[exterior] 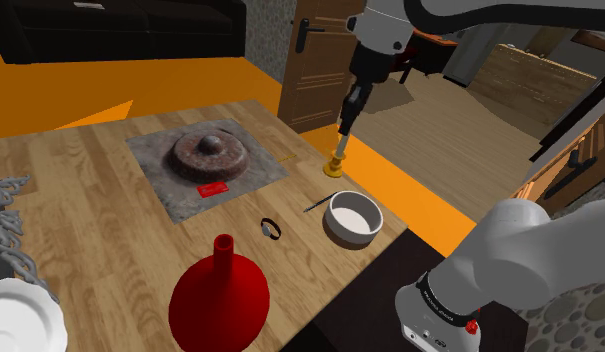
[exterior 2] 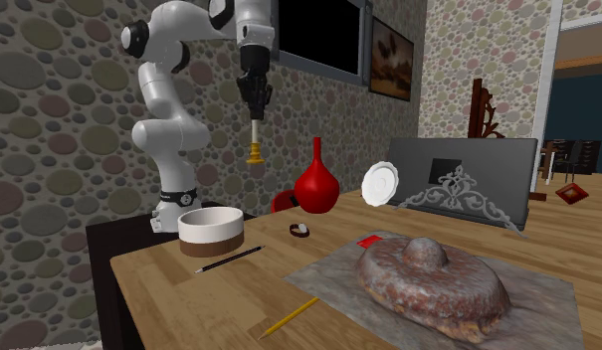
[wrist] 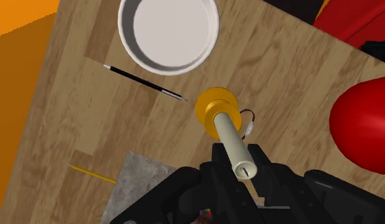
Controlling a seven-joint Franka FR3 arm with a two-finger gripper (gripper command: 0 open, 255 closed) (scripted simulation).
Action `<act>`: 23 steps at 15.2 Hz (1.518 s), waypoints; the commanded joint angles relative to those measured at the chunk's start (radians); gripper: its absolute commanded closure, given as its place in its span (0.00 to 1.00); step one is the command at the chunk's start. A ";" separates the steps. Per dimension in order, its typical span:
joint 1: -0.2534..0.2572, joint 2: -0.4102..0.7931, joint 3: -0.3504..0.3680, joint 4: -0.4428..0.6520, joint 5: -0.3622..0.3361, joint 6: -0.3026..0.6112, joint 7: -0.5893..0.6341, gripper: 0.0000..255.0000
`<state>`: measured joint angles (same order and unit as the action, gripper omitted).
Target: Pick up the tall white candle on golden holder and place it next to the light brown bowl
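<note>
A tall cream-white candle on a golden holder hangs upright above the wooden table. My black gripper is shut on the candle's upper part, and the holder is lifted off the wood. The bowl, white inside with a brown band outside, stands near the table's edge, a short way from the candle.
A black pencil lies between candle and bowl, and a small ring lies nearby. A red vase, a brown round lump on a grey mat, a yellow pencil and a white plate share the table.
</note>
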<state>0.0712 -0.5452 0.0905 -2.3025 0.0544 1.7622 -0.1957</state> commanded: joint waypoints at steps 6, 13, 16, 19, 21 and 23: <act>-0.055 -0.174 -0.122 -0.132 -0.068 -0.045 -0.146 1.00; -0.128 -0.296 -0.259 -0.192 -0.173 -0.102 -0.300 1.00; -0.163 -0.330 -0.322 -0.200 -0.224 -0.124 -0.370 1.00; -0.190 -0.350 -0.377 -0.198 -0.269 -0.139 -0.430 1.00; -0.193 -0.355 -0.382 -0.227 -0.274 -0.114 -0.429 1.00; -0.195 -0.359 -0.387 -0.255 -0.280 -0.090 -0.428 1.00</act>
<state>-0.1224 -0.9003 -0.2936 -2.5414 -0.2217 1.6595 -0.6232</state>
